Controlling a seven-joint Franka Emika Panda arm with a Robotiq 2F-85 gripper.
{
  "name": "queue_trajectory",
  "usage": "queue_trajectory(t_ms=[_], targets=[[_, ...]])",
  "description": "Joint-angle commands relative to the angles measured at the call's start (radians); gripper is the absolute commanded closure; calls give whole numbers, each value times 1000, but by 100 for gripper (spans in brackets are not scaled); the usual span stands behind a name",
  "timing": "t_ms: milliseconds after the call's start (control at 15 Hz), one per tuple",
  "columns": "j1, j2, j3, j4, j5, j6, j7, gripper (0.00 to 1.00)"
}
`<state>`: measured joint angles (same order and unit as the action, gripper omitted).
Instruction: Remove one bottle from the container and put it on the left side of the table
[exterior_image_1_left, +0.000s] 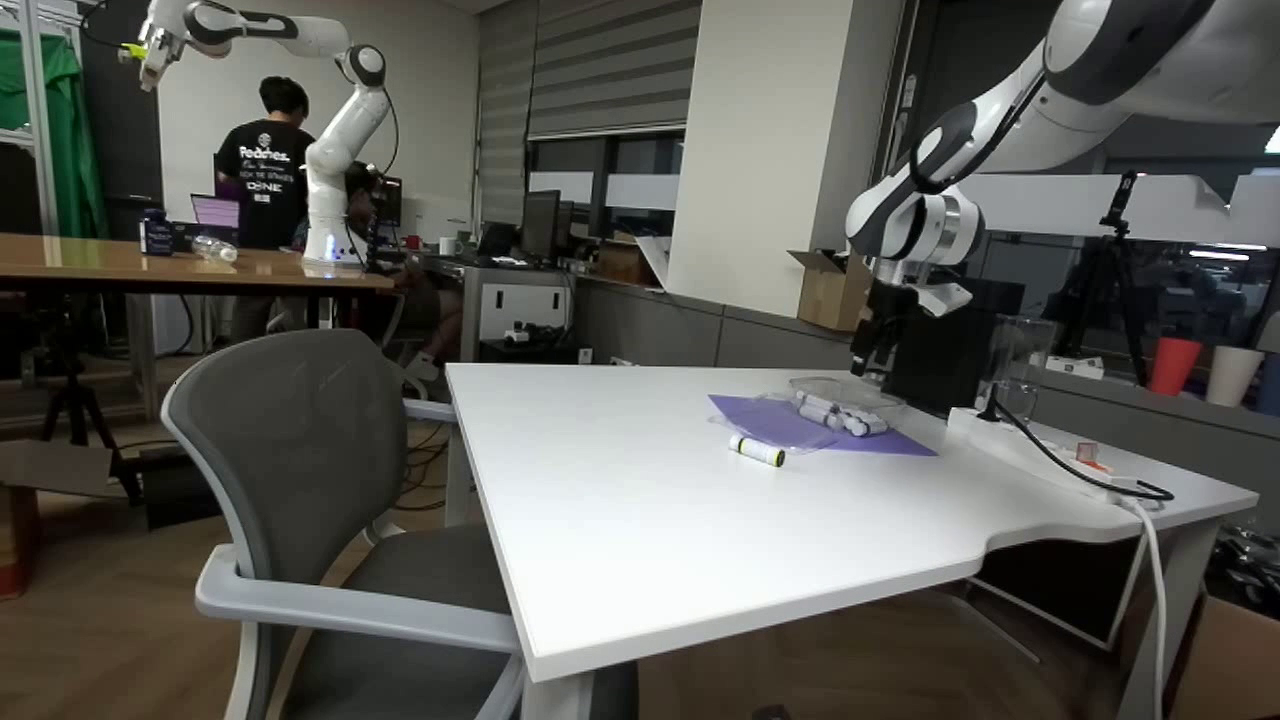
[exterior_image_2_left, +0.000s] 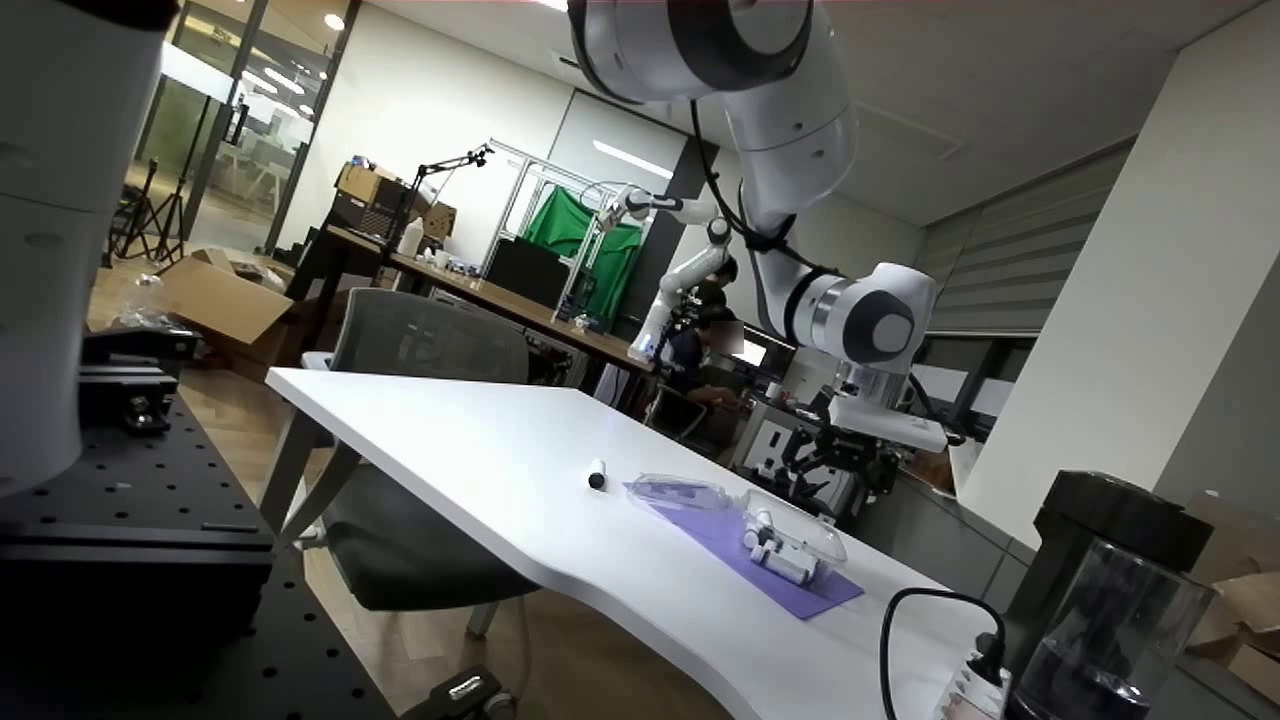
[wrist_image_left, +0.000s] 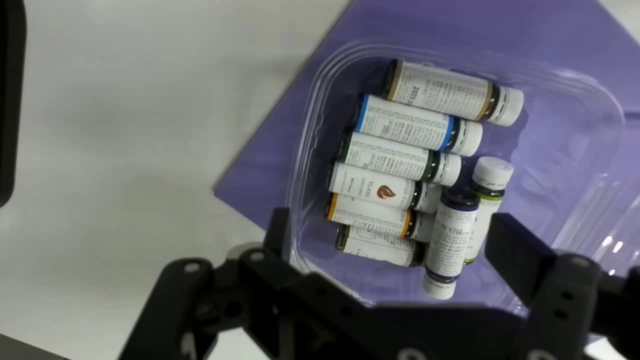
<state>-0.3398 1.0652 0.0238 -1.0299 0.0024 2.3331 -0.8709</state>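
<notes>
The container is a clear plastic tray lying on a purple mat; it also shows in both exterior views. Several small white-labelled bottles lie in it. A purple-banded bottle rests across a green-banded bottle and against the row's caps. One bottle lies on its side on the white table, outside the container, also in an exterior view. My gripper is open and empty above the container, fingers apart; it shows in both exterior views.
A clear plastic lid-like piece lies on the mat beside the container. A white power strip with a black cable and a black appliance with a clear tank stand near the container. A grey chair stands at the table's side.
</notes>
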Motion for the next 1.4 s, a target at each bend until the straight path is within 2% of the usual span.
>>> queue_trajectory(t_ms=[0,267,800,867,933,1333], targets=[[5,123,17,204,15,-83,11,0],[15,194,25,298,26,-119,15,0],[28,289,44,394,31,-104,13,0],[29,300,47,407,32,-104,11,25],[31,309,48,415,32,-98,10,25],[34,314,72,423,36,-96,6,69]])
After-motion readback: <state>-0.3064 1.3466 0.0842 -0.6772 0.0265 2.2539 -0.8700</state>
